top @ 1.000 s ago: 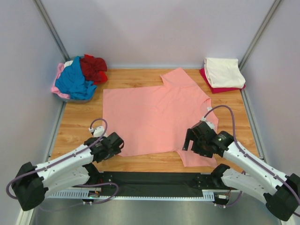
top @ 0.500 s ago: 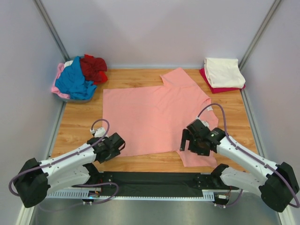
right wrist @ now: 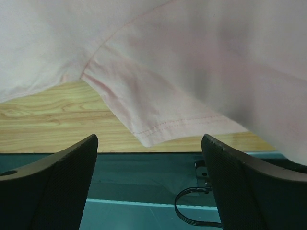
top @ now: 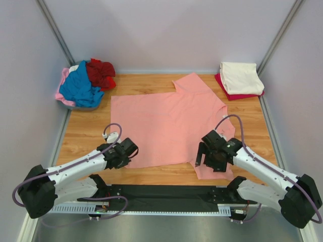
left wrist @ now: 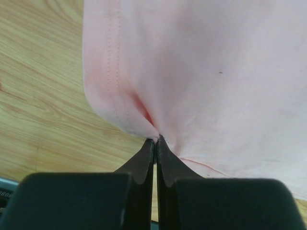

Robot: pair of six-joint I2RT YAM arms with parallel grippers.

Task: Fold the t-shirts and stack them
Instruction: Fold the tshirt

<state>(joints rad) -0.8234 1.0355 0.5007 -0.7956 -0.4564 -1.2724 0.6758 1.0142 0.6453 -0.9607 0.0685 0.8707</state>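
My left end effector (left wrist: 156,140) is clamped shut on the salmon-pink t-shirt (left wrist: 206,72). The two fingers meet with a fold of cloth pinched at their tips, and the fabric puckers into a small crease there. That pinch is on the shirt's bottom hem corner, near the near-left corner of the desk (top: 86,131), which I judge to be a good handle for lifting that end and carrying it over. My right end effector (right wrist: 149,143) is wide open and grips nothing. Its fingers (right wrist: 62,177) straddle the near sleeve (right wrist: 158,120), whose stitched hem lies close to the near edge of the desk, with bare wood showing beside it. I cannot tell from the wrist view whether the fingers touch the cloth yet. I read this as lining up a matching grasp, so that both ends of the near side can rise together and the fold stays square. The rest of the shirt lies spread flat across the middle of the desk, its other sleeve pointing to the far edge. A folded cream shirt (top: 239,76) sits on a folded red shirt (top: 224,92) at the far-right corner, presumably the stack this one will join. A loose heap of blue shirt (top: 78,88), dark red shirt (top: 101,73) and pale pink shirt (top: 63,83) waits at the far-left corner, well apart from my work.
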